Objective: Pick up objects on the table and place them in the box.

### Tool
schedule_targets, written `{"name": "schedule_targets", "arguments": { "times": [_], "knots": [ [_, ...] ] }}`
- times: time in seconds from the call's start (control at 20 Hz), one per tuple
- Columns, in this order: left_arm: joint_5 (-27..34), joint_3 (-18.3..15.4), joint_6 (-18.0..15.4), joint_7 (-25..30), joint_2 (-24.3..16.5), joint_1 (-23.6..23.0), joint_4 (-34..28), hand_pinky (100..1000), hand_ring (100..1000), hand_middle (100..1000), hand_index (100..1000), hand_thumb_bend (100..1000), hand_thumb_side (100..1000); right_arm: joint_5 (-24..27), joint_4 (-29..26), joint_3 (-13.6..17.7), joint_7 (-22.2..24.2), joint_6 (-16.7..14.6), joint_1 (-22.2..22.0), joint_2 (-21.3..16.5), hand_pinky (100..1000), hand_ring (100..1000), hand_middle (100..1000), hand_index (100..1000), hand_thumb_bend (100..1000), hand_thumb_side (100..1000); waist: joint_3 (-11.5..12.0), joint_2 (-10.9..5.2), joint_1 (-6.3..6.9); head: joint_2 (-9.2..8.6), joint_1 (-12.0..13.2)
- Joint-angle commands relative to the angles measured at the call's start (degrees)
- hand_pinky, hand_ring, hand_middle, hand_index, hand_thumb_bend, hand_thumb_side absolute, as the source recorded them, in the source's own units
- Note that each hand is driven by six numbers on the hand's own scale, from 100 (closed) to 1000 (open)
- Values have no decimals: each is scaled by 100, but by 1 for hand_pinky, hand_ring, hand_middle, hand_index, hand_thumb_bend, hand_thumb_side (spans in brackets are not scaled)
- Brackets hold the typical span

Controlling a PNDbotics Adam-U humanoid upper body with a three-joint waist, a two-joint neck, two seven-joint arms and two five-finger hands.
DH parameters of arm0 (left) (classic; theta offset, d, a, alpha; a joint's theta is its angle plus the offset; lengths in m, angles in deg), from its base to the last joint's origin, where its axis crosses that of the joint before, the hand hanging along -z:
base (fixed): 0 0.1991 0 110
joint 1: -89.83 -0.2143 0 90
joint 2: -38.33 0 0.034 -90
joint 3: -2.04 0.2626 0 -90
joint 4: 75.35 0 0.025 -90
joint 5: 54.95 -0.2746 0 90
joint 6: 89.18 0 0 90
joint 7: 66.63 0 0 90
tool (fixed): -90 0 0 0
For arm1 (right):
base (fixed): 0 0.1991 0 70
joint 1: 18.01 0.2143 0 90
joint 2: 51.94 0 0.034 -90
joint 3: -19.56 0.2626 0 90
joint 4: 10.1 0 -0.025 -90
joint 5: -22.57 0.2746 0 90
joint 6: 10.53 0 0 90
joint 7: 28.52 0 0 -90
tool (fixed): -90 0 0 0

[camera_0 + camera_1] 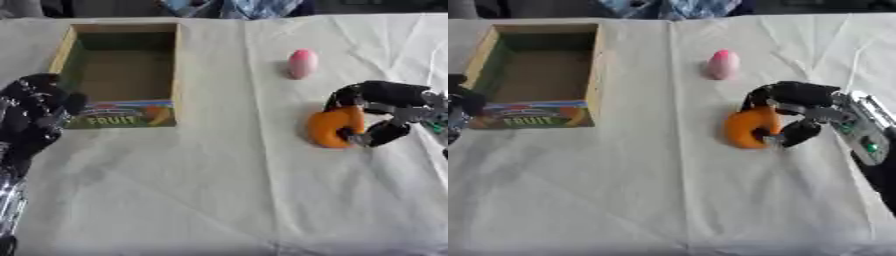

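Observation:
An orange round object (330, 127) rests on the white cloth at the right. My right hand (378, 111) has its fingers and thumb curled around it from the right side. A pink egg-shaped object (302, 63) stands farther back, apart from the hand. The open cardboard box (178, 70), printed FRUIT on its front, sits at the back left with nothing visible inside. My left hand (37, 112) hangs at the left edge beside the box's front corner, fingers curled, holding nothing.
The white tablecloth (219, 190) is wrinkled, with a broad bare stretch in front. A person's clothing shows past the far table edge (227, 7).

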Motion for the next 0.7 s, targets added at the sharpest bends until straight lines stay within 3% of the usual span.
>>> {"name": "schedule_targets", "arguments": {
  "times": [0.05, 0.35, 0.7],
  "knots": [
    [-23, -13, -9, 16, -109, 31, -60, 580, 510, 514, 707, 740, 381, 31, -35, 72, -177, -31, 86, -135, 626, 641, 485, 569, 100, 109, -5, -83, 7, 34, -20],
    [-26, -16, -13, 17, -107, 30, -68, 579, 511, 514, 707, 740, 382, 457, -324, 156, -478, -36, 176, -177, 611, 599, 306, 372, 100, 100, -11, -81, 13, 28, -27],
    [-33, 8, -17, 46, -110, 40, -80, 578, 511, 514, 707, 741, 384, 1309, -757, 222, -328, 123, 656, -349, 610, 587, 253, 319, 100, 100, 5, -98, 13, 9, -70]
  ]
}}
